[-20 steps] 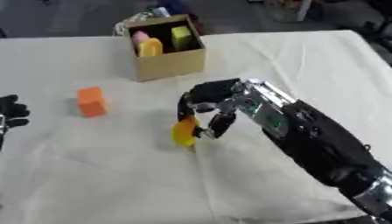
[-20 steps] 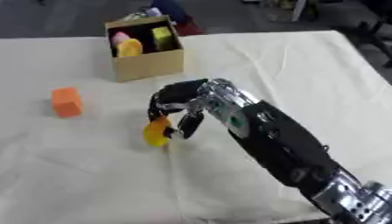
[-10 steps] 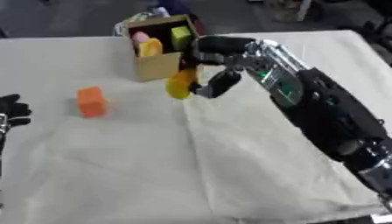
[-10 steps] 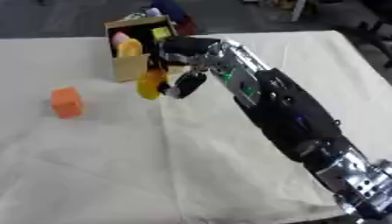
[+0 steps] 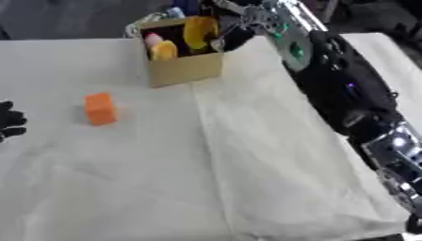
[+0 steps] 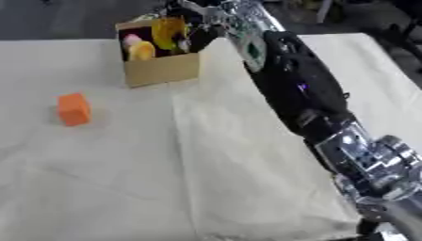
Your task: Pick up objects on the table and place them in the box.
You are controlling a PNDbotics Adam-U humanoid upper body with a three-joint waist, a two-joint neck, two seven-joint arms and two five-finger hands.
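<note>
The right hand was extended over the open cardboard box at the far side of the surface. Its fingers were clenched around 1 yellow object, positioned above the box opening. Inside the box lay 1 pink item and 1 yellow-orange item. 1 orange block rested on the surface, well apart from the box. The left hand showed at the left edge; whether its fingers were released or clenched could not be told.

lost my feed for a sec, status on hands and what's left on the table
Right hand over the box, shut on a yellow piece. Left hand idle at left edge. Orange block still on table, path clear.
</note>
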